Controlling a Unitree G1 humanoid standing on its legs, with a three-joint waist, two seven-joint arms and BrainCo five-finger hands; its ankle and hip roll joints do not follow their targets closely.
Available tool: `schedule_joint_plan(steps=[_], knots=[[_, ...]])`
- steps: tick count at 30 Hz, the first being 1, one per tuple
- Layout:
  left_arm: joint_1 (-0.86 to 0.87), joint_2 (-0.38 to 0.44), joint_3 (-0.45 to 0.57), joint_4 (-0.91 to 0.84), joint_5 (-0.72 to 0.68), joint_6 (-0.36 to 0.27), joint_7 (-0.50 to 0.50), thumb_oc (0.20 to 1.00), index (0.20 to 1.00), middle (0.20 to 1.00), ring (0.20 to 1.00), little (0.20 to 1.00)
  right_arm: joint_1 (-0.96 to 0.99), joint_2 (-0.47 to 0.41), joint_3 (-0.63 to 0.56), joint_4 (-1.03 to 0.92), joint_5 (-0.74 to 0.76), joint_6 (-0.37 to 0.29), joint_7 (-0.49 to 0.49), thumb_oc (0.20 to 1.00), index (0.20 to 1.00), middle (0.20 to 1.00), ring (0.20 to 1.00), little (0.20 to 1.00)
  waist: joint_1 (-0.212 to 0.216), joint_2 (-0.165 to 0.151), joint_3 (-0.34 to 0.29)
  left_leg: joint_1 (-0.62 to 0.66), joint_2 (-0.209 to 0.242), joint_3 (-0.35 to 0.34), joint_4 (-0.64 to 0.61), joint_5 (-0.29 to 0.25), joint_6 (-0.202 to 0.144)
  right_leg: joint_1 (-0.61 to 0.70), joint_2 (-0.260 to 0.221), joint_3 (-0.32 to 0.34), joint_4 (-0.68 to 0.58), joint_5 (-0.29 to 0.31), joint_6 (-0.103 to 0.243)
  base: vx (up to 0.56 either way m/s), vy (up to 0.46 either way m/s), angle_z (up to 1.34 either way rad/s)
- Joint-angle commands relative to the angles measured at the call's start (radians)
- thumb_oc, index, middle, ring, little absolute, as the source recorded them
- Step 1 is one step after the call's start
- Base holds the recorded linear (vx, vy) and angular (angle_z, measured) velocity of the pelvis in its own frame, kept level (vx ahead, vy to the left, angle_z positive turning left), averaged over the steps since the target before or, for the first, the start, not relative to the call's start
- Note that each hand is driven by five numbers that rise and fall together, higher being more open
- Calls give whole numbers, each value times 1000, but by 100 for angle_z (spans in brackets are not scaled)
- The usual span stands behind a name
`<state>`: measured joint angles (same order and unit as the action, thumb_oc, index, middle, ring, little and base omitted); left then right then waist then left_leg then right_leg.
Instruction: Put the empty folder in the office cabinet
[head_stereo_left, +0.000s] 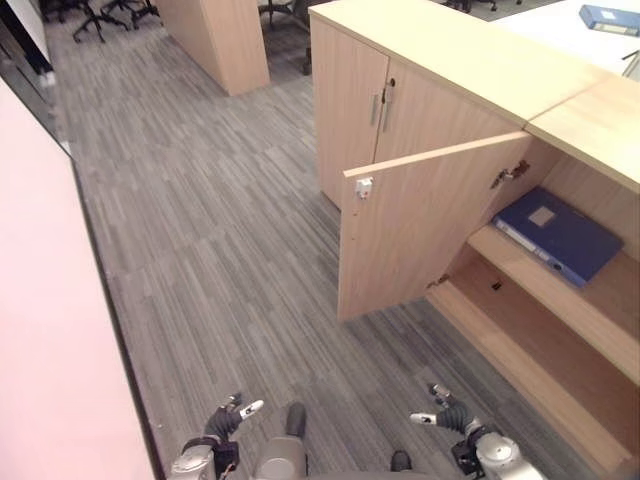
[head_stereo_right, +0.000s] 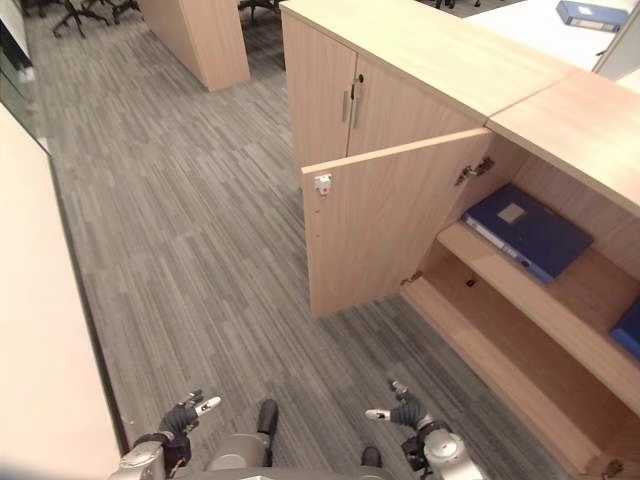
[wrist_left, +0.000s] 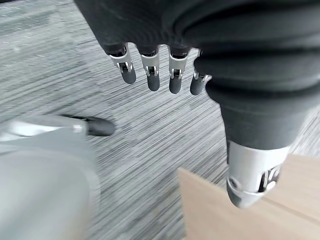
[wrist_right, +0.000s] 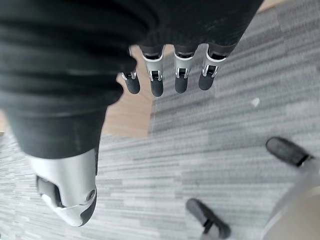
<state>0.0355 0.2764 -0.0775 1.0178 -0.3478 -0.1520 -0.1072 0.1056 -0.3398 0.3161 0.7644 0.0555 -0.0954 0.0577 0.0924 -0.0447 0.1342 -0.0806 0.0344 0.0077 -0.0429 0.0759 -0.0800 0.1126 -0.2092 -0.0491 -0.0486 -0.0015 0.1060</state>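
Note:
A blue folder (head_stereo_left: 558, 235) lies flat on the upper shelf inside the open wooden office cabinet (head_stereo_left: 560, 300). The cabinet's door (head_stereo_left: 420, 225) stands swung out toward me. Both my hands hang low at the bottom of the eye views, well short of the cabinet. My left hand (head_stereo_left: 226, 421) is open, its fingers (wrist_left: 150, 70) relaxed over grey carpet, holding nothing. My right hand (head_stereo_left: 447, 415) is open too, fingers (wrist_right: 170, 75) straight and empty.
A second blue folder (head_stereo_left: 608, 17) lies on a white desk at the far right. Another blue item (head_stereo_right: 627, 330) shows at the shelf's right end. A closed two-door cabinet (head_stereo_left: 375, 110) adjoins on the left. A pale wall (head_stereo_left: 50, 330) runs along my left. Office chairs (head_stereo_left: 100, 15) stand far back.

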Motion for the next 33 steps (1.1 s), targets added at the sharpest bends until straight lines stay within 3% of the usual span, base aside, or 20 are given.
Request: schedule_joint_plan(steps=[1,4,6,7,8,9,10,12,20,33], knots=[[-14,4,-26,-11,5,-28,-2,1000,1000,1000,1000,1000,-34,-29,28,-28,-35,-5,9,1000,1000,1000,1000,1000,3,24,-54,-61,71,-7,7,46,-22,35,12,2,136,-120,102,187,258,-14],[-20,18,-25,-22,5,-26,-3,1000,1000,1000,1000,1000,-43,-19,33,-34,-36,-4,12,1000,1000,1000,1000,1000,7,9,-53,-56,51,6,18,23,4,3,-6,11,191,-92,122,67,128,-13],[-29,31,-18,-33,-2,-22,-2,1000,1000,1000,1000,1000,-64,-11,35,-37,-34,-3,10,1000,1000,1000,1000,1000,12,9,-38,-40,41,27,29,1,29,-56,-25,1,306,-21,137,16,169,-12],[-31,36,-11,-41,-10,-21,1,1000,1000,1000,1000,1000,-75,-9,34,-42,-29,-3,8,1000,1000,1000,1000,1000,10,17,-25,-25,40,36,26,-3,40,-95,-31,-16,378,20,145,63,317,-29],[-30,44,-5,-62,-16,-22,8,1000,1000,1000,1000,1000,-87,0,36,-69,-20,-6,6,1000,1000,1000,1000,1000,2,46,-4,36,39,55,-12,-16,61,-164,-30,-89,500,63,153,65,252,-37],[-30,44,-5,-63,-16,-22,8,1000,1000,1000,1000,1000,-87,0,36,-70,-20,-5,6,1000,1000,1000,1000,1000,1,45,-3,38,38,54,-12,-16,61,-163,-31,-89,503,61,153,239,220,-34],[-41,52,1,-74,-23,-26,29,1000,1000,1000,1000,1000,-88,-6,35,-80,-26,-2,-5,1000,1000,1000,1000,1000,-5,38,4,69,16,77,-21,-45,56,-166,-68,-190,363,38,129,172,24,-1],[-33,53,-11,-105,-22,-31,16,1000,1000,1000,1000,1000,-80,0,33,-90,-24,-3,1,1000,1000,1000,1000,1000,-10,37,5,73,13,68,-16,-47,54,-149,-68,-197,327,35,133,136,-16,-3],[-17,27,-37,-232,-25,-49,16,1000,1000,1000,1000,1000,-7,-21,13,-93,-39,-8,10,1000,1000,1000,1000,1000,-30,45,-58,114,19,83,-27,-63,28,-51,-46,-162,117,16,117,87,-49,8],[-161,59,-46,-267,-68,-67,56,1000,1000,1000,1000,1000,20,-37,29,-119,-43,-17,24,1000,1000,1000,1000,1000,-107,69,-93,172,61,138,-44,-61,-8,-5,-13,-103,39,-1,101,57,-60,-23]])
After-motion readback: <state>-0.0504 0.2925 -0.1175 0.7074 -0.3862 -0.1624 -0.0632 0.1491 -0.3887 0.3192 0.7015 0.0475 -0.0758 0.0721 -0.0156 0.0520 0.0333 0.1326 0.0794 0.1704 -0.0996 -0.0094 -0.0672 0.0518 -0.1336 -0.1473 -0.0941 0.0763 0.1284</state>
